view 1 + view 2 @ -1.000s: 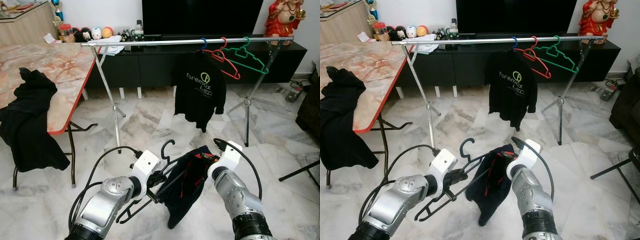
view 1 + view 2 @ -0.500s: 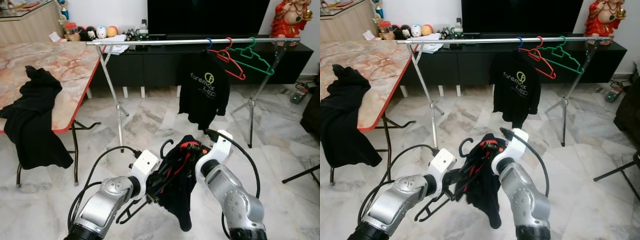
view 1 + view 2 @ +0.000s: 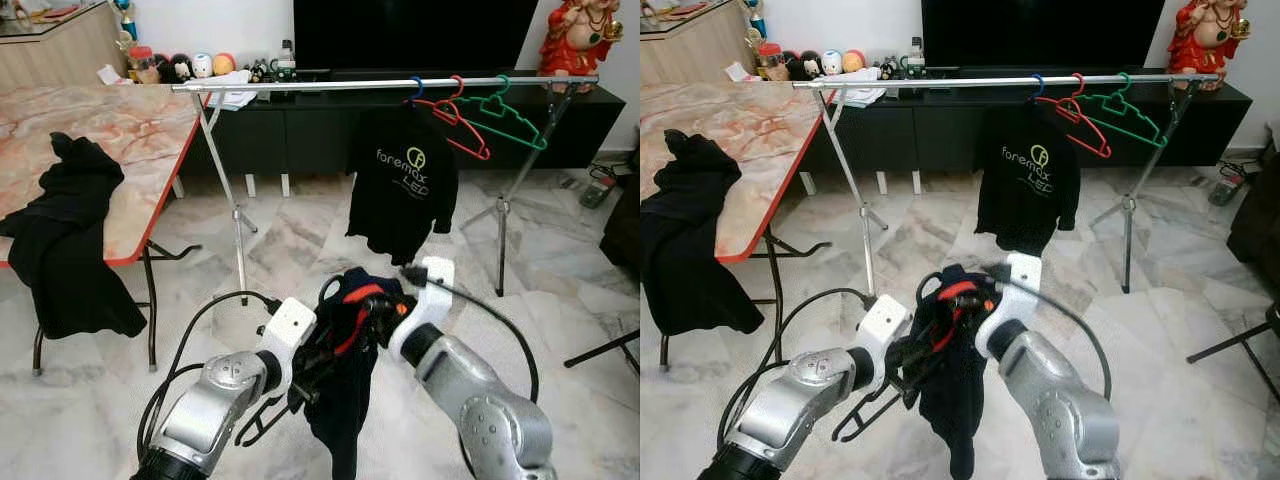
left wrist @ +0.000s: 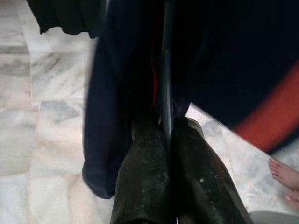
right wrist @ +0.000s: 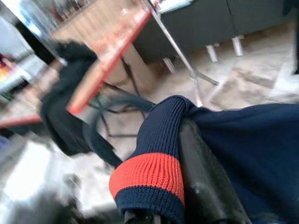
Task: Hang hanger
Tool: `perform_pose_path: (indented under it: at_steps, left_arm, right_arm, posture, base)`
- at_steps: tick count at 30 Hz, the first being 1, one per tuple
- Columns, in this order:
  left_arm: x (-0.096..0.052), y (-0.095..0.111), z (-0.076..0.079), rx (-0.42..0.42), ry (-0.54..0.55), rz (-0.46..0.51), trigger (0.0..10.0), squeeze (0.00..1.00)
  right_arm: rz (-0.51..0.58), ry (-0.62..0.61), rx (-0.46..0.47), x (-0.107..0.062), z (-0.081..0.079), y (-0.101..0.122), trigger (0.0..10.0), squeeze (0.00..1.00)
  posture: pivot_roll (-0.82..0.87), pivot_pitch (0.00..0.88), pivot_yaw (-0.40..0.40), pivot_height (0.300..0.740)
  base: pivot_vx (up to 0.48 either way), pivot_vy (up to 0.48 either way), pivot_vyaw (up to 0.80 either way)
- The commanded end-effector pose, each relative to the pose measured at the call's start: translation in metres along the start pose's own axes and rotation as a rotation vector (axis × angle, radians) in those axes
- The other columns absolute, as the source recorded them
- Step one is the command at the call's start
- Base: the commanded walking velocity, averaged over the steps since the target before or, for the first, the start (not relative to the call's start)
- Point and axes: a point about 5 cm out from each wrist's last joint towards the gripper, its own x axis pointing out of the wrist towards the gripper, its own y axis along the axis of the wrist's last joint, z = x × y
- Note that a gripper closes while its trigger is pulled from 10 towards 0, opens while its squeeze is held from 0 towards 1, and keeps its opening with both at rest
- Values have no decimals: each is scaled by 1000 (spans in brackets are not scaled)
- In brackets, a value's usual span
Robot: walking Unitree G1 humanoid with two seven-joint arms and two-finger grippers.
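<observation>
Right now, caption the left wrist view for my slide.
Left gripper clamps a thin black hanger draped with a navy, red-trimmed garment.

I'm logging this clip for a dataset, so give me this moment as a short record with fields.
setting: marble floor, clothes rail ahead
left gripper: shut on black hanger
right gripper: holds navy garment with red cuff on that hanger
on rail: black printed shirt, red hanger, green hanger
table: black clothes draped over its edge
status: hanger not yet hung

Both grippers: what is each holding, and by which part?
Left gripper is shut on the black hanger, clamping its thin bar. Right gripper grips the navy garment at its red-banded ribbed edge.
</observation>
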Motion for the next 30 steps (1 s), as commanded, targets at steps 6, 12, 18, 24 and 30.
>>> perform_pose_path:
  at_steps: [6,12,18,24,30]
  left_arm:
    - [0,3,-2,-27,2,28,10000,0]
    - [-1,6,2,-55,-29,44,10000,0]
    - [-1,5,2,-58,-35,43,10000,0]
    - [-2,6,3,-79,-55,53,10000,0]
    - [-6,12,3,-56,-97,101,10000,0]
  right_arm:
    - [8,-42,-77,-5,18,1,10000,0]
    - [74,20,-157,-1,14,14,10000,0]
    - [56,68,-218,3,14,22,10000,0]
    - [-55,56,-316,-5,26,13,10000,0]
    - [-101,12,-385,-16,43,9,10000,0]
  posture:
    - [61,84,9,740]
    - [65,86,10,740]
    - [62,87,10,740]
    - [58,90,10,740]
    - [48,90,12,740]
  base:
    - [0,0,0]
    - [0,0,0]
    - [0,0,0]
    - [0,0,0]
    - [0,0,0]
